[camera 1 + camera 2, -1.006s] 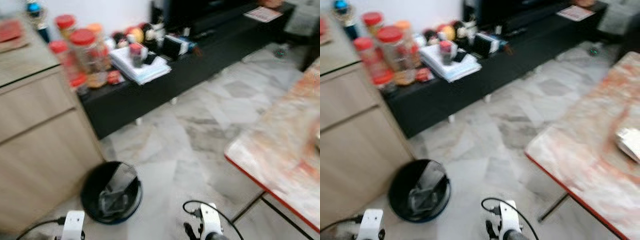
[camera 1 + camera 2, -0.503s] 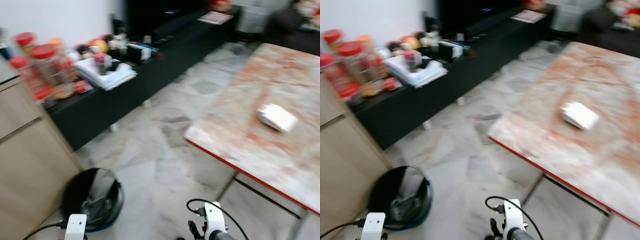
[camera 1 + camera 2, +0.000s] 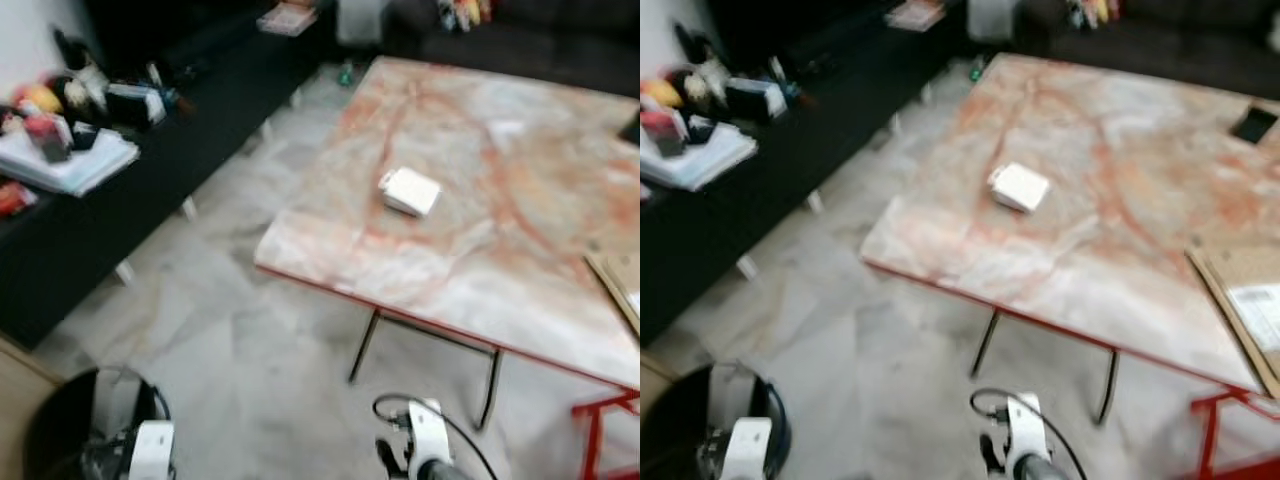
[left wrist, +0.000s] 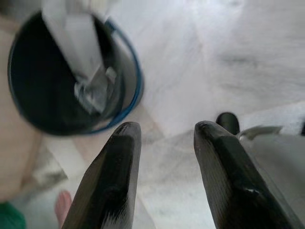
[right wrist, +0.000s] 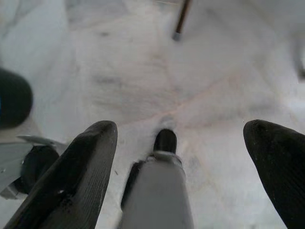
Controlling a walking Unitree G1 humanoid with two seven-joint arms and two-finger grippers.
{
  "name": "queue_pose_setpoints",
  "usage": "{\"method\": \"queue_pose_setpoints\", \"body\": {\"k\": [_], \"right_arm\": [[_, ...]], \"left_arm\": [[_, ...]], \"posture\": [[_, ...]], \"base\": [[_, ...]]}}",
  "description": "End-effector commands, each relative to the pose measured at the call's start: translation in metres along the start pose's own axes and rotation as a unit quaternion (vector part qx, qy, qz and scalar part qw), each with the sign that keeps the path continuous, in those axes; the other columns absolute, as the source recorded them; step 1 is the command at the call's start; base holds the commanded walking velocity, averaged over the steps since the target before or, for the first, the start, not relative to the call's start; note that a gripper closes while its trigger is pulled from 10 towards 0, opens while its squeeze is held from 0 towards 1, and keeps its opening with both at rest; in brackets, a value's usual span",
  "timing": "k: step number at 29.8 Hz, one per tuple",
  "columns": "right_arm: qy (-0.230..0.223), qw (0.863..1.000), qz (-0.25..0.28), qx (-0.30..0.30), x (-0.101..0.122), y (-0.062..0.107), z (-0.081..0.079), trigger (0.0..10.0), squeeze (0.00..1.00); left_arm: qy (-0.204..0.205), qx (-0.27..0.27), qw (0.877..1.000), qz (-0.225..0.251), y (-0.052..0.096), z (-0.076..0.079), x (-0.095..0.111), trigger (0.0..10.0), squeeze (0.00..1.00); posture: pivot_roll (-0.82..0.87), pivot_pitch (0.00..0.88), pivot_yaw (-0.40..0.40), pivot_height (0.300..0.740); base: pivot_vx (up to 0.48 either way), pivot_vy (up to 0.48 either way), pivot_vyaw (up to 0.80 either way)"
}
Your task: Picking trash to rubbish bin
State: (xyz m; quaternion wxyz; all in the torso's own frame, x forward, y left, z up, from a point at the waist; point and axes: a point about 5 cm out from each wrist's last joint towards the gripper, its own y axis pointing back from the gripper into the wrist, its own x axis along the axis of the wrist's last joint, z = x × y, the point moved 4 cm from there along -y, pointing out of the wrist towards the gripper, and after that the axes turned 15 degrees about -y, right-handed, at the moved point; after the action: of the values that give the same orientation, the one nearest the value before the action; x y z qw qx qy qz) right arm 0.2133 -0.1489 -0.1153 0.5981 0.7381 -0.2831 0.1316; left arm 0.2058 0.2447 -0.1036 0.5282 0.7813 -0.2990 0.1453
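**View swings from the bin to the marble counter**

The whole picture has shifted over the last second, so the camera has turned, not the furniture. The black rubbish bin [image 3: 60,425], which sat lower centre-left a second ago, now sits at the bottom left corner of the frame, partly cut off. In the left wrist view it lies just ahead of the left gripper [image 4: 164,138], with clear plastic inside it; that gripper's fingers are released and hold nothing.

Along the left edge, the low black cabinet [image 3: 90,230] with its stack of papers [image 3: 65,165] has slid from the upper middle toward the upper left.

The marble-patterned counter [image 3: 470,270] with red-edged rim, earlier only a sliver at the right, now takes the centre and right. On it, at upper centre, lies a small white box-like packet [image 3: 410,191], probably the trash to collect; it is blurred and I cannot tell more.

The right gripper [image 5: 178,143] hangs low over the floor, fingers spread wide and empty.

By my judgement the robot is turning to face the packet, and the pick has not yet begun.
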Motion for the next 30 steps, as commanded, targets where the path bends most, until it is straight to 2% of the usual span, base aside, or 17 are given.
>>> {"method": "queue_pose_setpoints", "body": {"k": [1, 28, 30], "right_arm": [[-0.005, 1.000, -0.006, -0.002, -0.0041, 0.0005, 0.0008, 10.0, 0.00], [-0.002, 1.000, -0.002, 0.000, -0.0001, 0.0004, 0.0025, 10.0, 0.00], [-0.002, 1.000, 0.001, 0.000, 0.0007, 0.0003, 0.0016, 10.0, 0.00]], "left_arm": [[0.004, 0.003, 1.000, -0.015, 0.0017, -0.0016, -0.0101, 10.0, 0.00], [0.006, -0.004, 1.000, -0.016, 0.0028, 0.0052, -0.0113, 10.0, 0.00], [0.005, -0.004, 1.000, -0.016, 0.0028, 0.0051, -0.0116, 10.0, 0.00]], "posture": [[0.12, 0.153, -0.006, 0.740], [0.12, 0.136, -0.017, 0.740], [0.11, 0.133, -0.016, 0.740]], "base": [[0.000, 0.000, -0.80], [0.000, 0.000, -0.80], [0.000, 0.000, 0.00]]}}
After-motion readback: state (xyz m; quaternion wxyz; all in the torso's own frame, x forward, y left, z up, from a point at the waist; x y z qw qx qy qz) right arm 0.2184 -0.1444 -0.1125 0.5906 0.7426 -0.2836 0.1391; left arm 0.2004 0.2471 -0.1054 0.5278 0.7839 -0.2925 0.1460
